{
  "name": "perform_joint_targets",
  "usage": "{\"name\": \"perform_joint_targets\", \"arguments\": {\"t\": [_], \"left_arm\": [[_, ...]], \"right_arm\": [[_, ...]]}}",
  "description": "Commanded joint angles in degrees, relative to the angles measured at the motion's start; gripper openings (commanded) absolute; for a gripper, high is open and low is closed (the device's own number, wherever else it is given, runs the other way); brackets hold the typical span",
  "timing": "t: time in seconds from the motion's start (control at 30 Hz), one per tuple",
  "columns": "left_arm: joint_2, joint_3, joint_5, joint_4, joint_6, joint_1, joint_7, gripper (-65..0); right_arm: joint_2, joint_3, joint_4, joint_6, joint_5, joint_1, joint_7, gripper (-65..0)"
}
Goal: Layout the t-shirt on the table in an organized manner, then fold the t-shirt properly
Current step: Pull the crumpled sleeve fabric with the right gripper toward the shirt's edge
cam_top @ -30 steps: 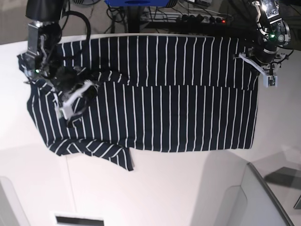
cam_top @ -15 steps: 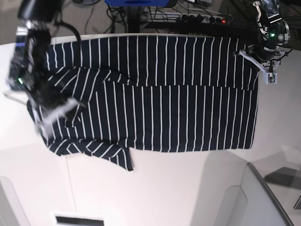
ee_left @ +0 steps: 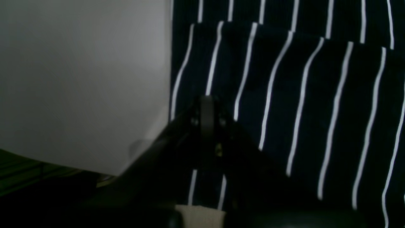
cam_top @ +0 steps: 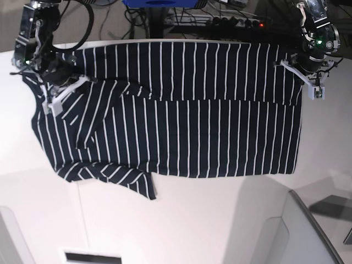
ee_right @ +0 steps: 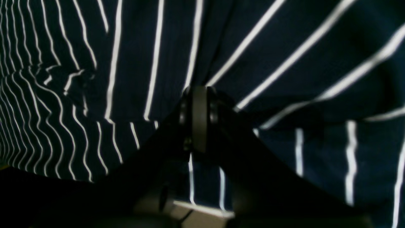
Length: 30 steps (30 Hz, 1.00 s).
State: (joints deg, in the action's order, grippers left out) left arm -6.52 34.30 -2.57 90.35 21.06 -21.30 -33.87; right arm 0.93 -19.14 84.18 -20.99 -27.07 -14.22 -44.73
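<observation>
The dark striped t-shirt (cam_top: 192,132) lies spread on the white table (cam_top: 192,220), its far part folded over along a line across the middle. One sleeve sticks out at the near left. My right gripper (cam_top: 63,93) is at the shirt's far left end. In the right wrist view it (ee_right: 199,95) is shut, with the fabric (ee_right: 284,63) puckered around its tip. My left gripper (cam_top: 303,82) is at the far right hem. In the left wrist view it (ee_left: 205,104) is shut at the shirt's (ee_left: 316,95) edge, beside bare table (ee_left: 79,79).
Cables and a power strip (cam_top: 231,22) lie beyond the table's far edge. A blue object (cam_top: 159,3) stands at the back. A grey-white curved panel (cam_top: 286,231) sits at the near right. A thin seam (cam_top: 82,209) crosses the table at the near left.
My right gripper swung out to the left, then up towards the far left end. The bunched fabric there now lies flatter. My left gripper has barely moved.
</observation>
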Motion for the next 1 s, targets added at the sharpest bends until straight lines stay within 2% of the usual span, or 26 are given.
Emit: {"name": "perform_joint_targets", "arguments": {"t": [0.0,0.5,0.67,0.8,0.97], "left_arm": [[-0.6,0.2,-0.1,0.9,-0.2,-0.2,1.0,-65.0],[-1.0,0.2,-0.1,0.8,-0.2,-0.3,1.0,-65.0],[-1.0,0.2,-0.1,0.8,-0.2,-0.3,1.0,-65.0],[-1.0,0.3,-0.1,0.8,-0.2,-0.3,1.0,-65.0],[-1.0,0.3,-0.1,0.8,-0.2,-0.3,1.0,-65.0]], "right_arm": [[0.4,-0.1,0.4,-0.5,-0.9,-0.1,1.1,-64.4],[0.3,-0.1,-0.1,-0.6,-0.9,0.0,1.1,-64.4],[-1.7,0.0,-2.4,-0.7,-0.9,1.4,0.8,-64.4],[-2.6,1.1,-4.1,-2.8,-0.9,2.7,0.6,-64.4],[-3.2,3.8,-4.1,-2.6,-0.9,4.3,0.7,-64.4]]}}
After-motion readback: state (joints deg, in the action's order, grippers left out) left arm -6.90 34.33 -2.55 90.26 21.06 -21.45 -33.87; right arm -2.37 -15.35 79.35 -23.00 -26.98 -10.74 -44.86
